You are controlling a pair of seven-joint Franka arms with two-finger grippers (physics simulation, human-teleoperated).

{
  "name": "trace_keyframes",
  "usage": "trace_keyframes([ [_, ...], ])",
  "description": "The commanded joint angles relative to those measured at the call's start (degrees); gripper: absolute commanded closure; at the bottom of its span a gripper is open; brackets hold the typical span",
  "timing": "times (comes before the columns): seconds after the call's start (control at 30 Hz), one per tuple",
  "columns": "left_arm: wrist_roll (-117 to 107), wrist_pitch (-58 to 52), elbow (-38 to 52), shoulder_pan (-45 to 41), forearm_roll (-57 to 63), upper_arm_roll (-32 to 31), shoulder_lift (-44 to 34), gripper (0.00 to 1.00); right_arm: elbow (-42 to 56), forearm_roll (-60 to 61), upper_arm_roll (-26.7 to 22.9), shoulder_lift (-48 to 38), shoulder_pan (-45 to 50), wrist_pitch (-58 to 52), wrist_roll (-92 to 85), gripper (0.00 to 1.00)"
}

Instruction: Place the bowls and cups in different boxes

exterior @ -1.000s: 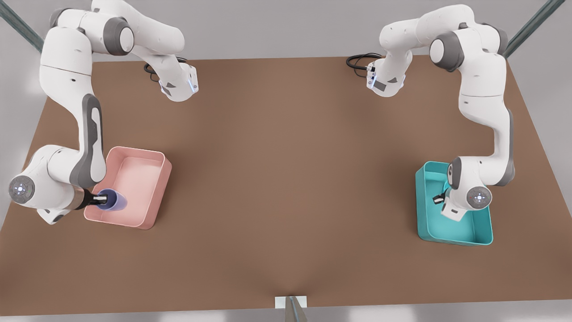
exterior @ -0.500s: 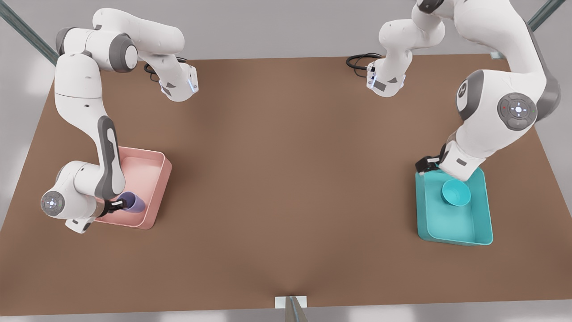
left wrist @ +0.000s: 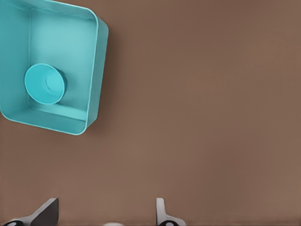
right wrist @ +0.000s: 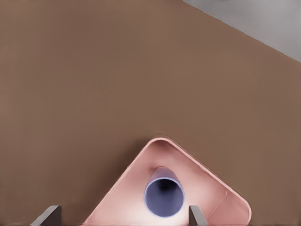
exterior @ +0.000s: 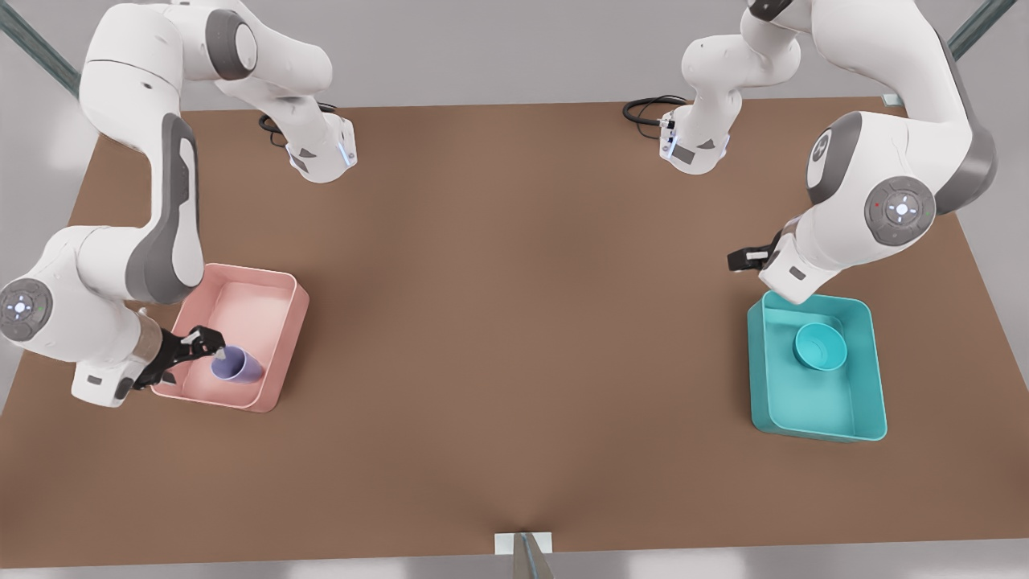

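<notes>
Teal bowl down in the teal box, upright near the far end. Lavender cup standing mouth-up in the pale pink box, close to the near wall. One kind per box, so sorting looks complete.

Left end effector lifted clear beyond the teal box's far edge, over bare bench, fingers spread wide, holding nothing. Right end effector raised away from the cup, jaws parted and off it, fingers well above the rim — released, likely pulling away.
</notes>
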Motion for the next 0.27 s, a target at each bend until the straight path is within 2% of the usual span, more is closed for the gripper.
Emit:
trace_keyframes([
  [0.0, 1.30, -1.20, 0.02, 0.09, 0.08, -0.03, -0.08, 0.00, 4.36, -2.71, -0.33, -0.17, 0.82, -21.09, 25.88, 0.00],
  [0.03, 1.30, -1.20, 0.02, 0.09, 0.08, -0.03, -0.08, 0.00, 5.94, -5.34, -0.16, -0.43, 0.99, -22.42, 25.88, 0.00],
  [0.07, 1.30, -1.20, 0.02, -0.09, 0.08, -0.03, 0.00, 0.00, 3.75, -8.34, 2.21, -6.22, 0.47, -22.25, 27.02, 0.00],
  [0.13, 1.30, -1.37, 0.02, -0.26, -0.10, -0.03, -0.08, 0.00, -7.22, -8.25, 5.29, -15.97, -2.17, -19.00, 28.51, 0.00],
  [0.23, 0.69, -3.74, 0.02, -0.09, -0.10, -2.31, -0.08, 0.00, -9.09, -8.25, 5.29, -16.78, -2.17, -17.06, 28.51, 0.00],
])
